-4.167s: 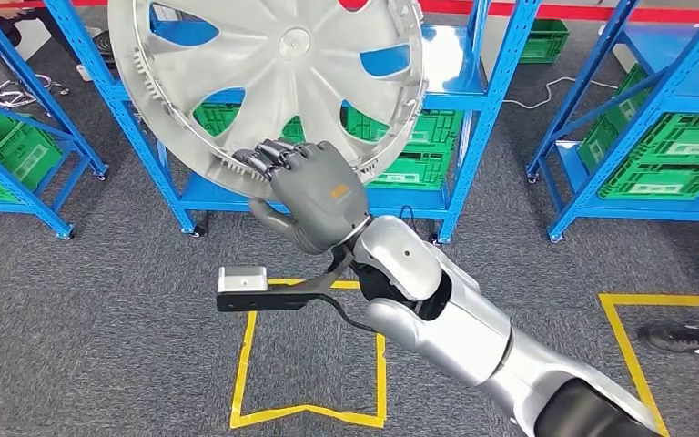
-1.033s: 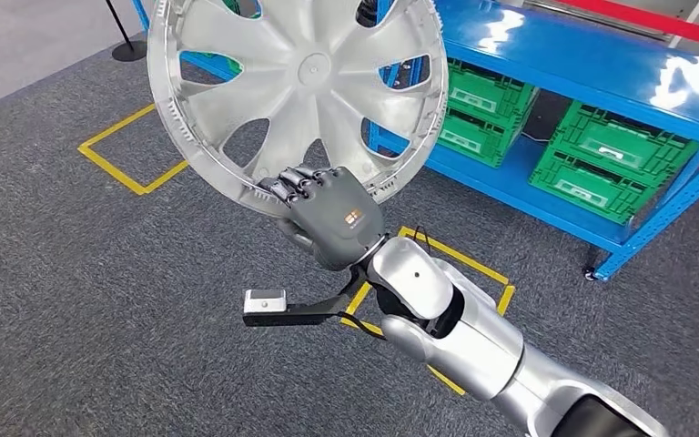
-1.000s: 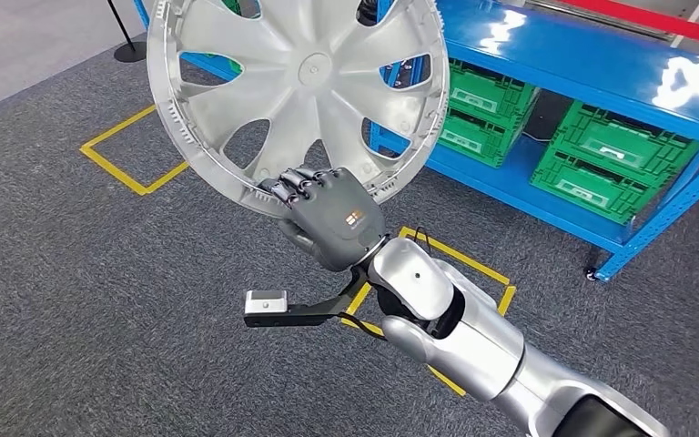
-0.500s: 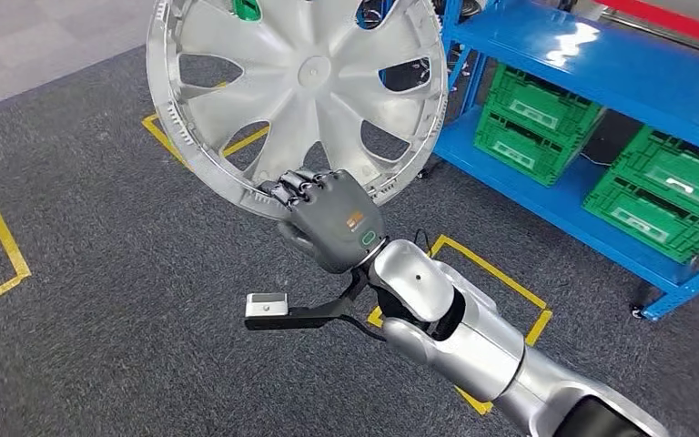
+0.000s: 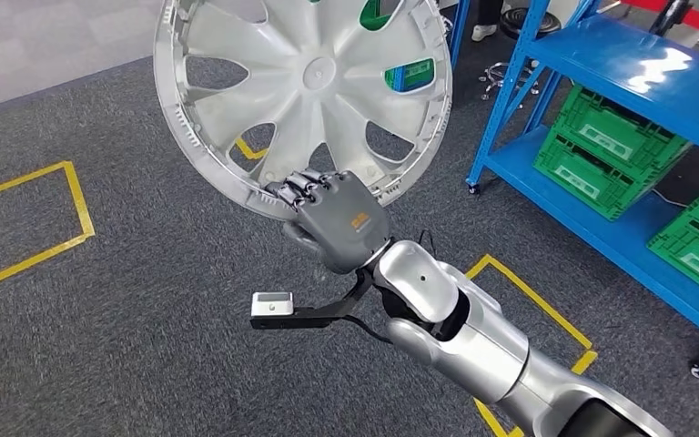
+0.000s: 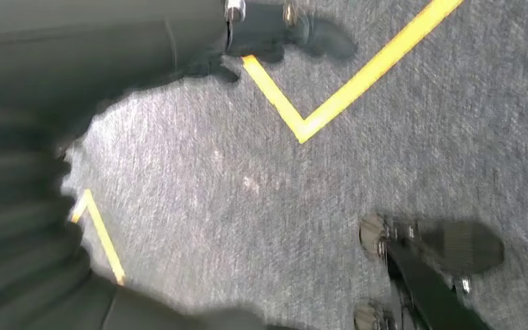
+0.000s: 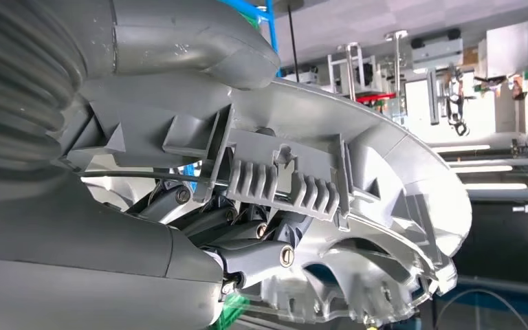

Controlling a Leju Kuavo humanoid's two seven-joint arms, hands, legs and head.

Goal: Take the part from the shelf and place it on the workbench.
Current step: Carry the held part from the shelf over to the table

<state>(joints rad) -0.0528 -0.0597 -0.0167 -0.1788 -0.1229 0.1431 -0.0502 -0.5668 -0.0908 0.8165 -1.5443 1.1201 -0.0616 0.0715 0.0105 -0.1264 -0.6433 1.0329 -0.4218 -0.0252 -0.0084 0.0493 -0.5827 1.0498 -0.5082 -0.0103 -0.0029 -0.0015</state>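
Our right hand grips the hubcap by its lower rim (fingers hooked inside); the disc stands upright above and beyond the hand, over grey carpet; the blue shelf lies farther right; no desk appears; left hand's state unclear.

Silver hubcap, upright, held aloft

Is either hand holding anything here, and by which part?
The right hand grips the silver wheel cover by its lower rim, fingers hooked over the edge. The left hand's state cannot be told.
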